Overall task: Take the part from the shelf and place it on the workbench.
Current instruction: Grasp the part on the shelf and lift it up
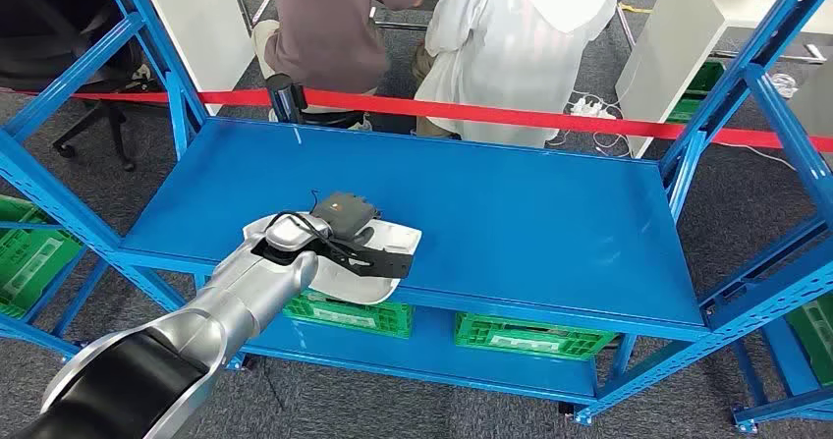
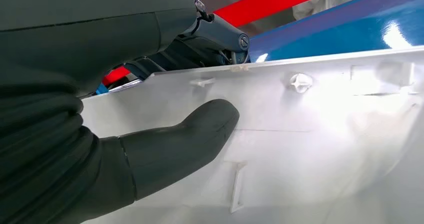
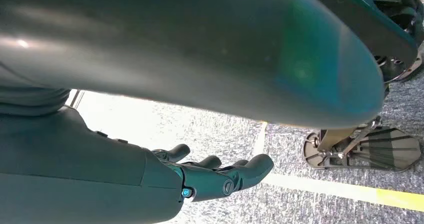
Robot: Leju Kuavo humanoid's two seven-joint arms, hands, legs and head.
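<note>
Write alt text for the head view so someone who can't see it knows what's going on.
The robot's left robot hand grips a white plastic part at the front edge of a blue metal shelf. Green crates sit on the lower level, and two people sit behind a red barrier tape.

No legible text or labels.

glossy blue metal shelf (image 1: 550, 213), smooth white plastic part (image 2: 320, 134), matt grey carpet (image 3: 220, 129).
</note>
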